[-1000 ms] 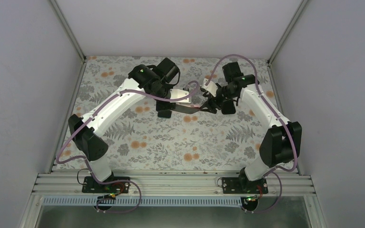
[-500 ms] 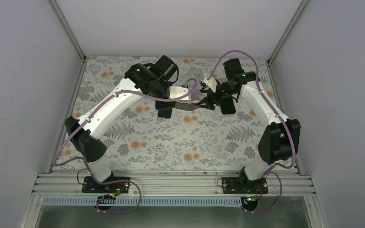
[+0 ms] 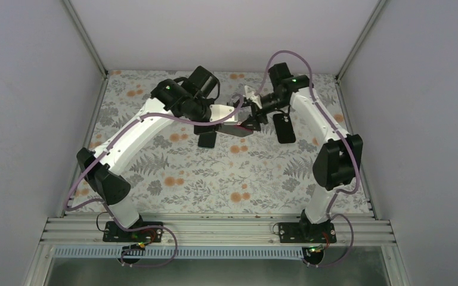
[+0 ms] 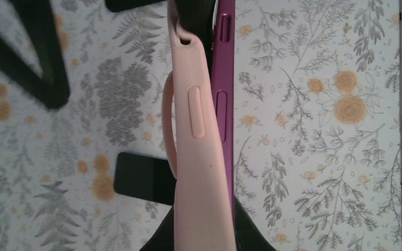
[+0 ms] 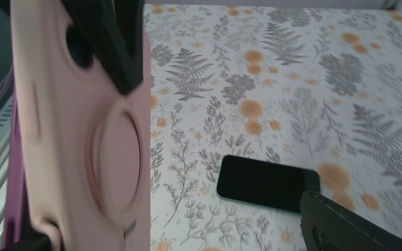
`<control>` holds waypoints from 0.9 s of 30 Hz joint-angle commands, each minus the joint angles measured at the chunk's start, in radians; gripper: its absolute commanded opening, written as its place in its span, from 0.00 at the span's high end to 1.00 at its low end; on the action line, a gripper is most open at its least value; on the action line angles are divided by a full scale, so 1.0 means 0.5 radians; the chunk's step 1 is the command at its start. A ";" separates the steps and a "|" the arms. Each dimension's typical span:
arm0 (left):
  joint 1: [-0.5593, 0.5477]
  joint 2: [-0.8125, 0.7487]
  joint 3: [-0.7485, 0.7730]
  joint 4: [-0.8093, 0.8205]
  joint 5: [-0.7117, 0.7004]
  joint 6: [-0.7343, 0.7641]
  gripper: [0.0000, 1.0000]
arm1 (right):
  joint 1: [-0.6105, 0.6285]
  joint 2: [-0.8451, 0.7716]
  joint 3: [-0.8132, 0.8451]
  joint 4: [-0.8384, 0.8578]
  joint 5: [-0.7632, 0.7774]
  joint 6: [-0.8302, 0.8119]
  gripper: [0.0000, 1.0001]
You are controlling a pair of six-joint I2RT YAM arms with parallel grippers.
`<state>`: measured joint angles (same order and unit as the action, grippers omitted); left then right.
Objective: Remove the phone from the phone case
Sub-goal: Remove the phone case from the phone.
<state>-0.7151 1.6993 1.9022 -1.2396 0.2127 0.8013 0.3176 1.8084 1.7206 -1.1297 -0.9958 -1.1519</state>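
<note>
- Both arms meet over the far middle of the floral table [image 3: 214, 179], and the pink phone case [image 4: 196, 136] hangs in the air between them, off the cloth.
- My left gripper [image 4: 203, 238] is pinching the near end of the case. On the left wrist cam the case comes up from between its two dark fingers, seen edge-on.
- The purple phone [image 4: 225, 104] runs right along the case's right side, touching it for most of its length. It's not out of the case yet.
- At the far end something black sits between the pink and the purple, but I can't tell how deep it goes.
- My right gripper [image 3: 252, 118] is at that far end, just right of the left one, with its jaws spread wide.
- On the right wrist cam one of its fingers [image 5: 116, 47] lies across the back of the case beside the round camera hole. The other finger is way off at the bottom right, touching nothing.
- The round ring [image 5: 116, 167] on the back of the case faces that camera.
- Two other black phones lie flat on the cloth. One [image 3: 207, 139] is just near of the left gripper, and the other [image 3: 284, 128] is right of the right gripper.
</note>
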 commanded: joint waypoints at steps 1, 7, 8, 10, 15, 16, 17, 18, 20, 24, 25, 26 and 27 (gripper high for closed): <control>-0.049 0.070 0.000 1.467 0.103 -0.153 0.98 | 0.439 0.016 0.006 -0.247 -0.665 -0.003 0.11; -0.016 0.058 -0.246 2.053 -0.285 -0.203 0.98 | 0.607 0.037 0.030 -0.012 -0.737 0.295 0.14; -0.015 0.062 -0.228 2.112 -0.345 -0.220 0.98 | 0.624 0.046 0.017 0.028 -0.742 0.340 0.14; -0.015 0.089 -0.138 2.145 -0.429 -0.221 0.98 | 0.640 0.067 -0.001 0.052 -0.764 0.373 0.16; 0.004 0.115 -0.054 2.153 -0.558 -0.151 0.98 | 0.645 0.158 0.068 -0.177 -0.845 0.190 0.49; 0.015 0.093 -0.103 2.186 -0.554 -0.135 0.98 | 0.644 0.171 0.100 -0.246 -0.842 0.138 0.55; 0.021 0.064 -0.158 2.237 -0.557 -0.116 0.98 | 0.643 0.180 0.117 -0.300 -0.844 0.096 0.59; 0.026 0.044 -0.204 2.267 -0.570 -0.101 0.98 | 0.641 0.172 0.112 -0.310 -0.848 0.097 0.61; 0.038 0.024 -0.245 2.275 -0.589 -0.083 0.98 | 0.641 0.133 0.075 -0.311 -0.851 0.072 0.67; 0.064 -0.013 -0.284 2.273 -0.585 -0.078 0.97 | 0.638 0.094 0.060 -0.311 -0.837 0.081 0.81; 0.077 -0.027 -0.295 2.274 -0.577 -0.078 0.96 | 0.635 0.081 0.059 -0.311 -0.829 0.085 0.85; 0.087 -0.042 -0.307 2.272 -0.572 -0.078 0.92 | 0.629 0.070 0.059 -0.310 -0.821 0.089 0.90; 0.093 -0.054 -0.316 2.269 -0.567 -0.078 0.89 | 0.618 0.057 0.058 -0.307 -0.820 0.098 0.96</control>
<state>-0.6933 1.6592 1.7351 -1.1229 0.0135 0.7963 0.4374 1.9167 1.7435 -1.0660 -0.9852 -1.1561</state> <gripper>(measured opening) 0.116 0.120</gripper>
